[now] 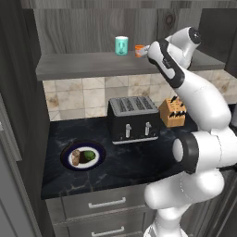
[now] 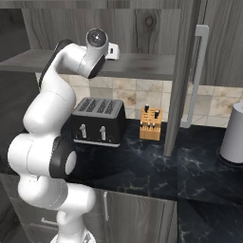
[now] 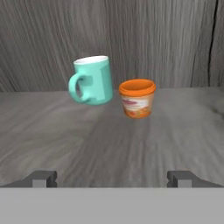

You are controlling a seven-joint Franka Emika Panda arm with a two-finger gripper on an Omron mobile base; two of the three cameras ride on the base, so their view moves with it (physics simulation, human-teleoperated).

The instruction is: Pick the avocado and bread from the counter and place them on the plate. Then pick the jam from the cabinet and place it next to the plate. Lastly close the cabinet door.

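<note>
Jam [image 3: 137, 98] untouched (on shelf) | end effector [image 3: 113, 178] wide open, empty

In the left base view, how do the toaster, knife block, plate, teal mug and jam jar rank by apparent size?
Largest to smallest:
1. toaster
2. plate
3. knife block
4. teal mug
5. jam

The mug and jam sit farther back on the cabinet shelf, so distance may shrink them somewhat.

A kitchen: toaster [image 1: 133, 119], knife block [image 1: 172, 111], tiled backsplash [image 1: 78, 97], marble counter [image 1: 125, 162].
</note>
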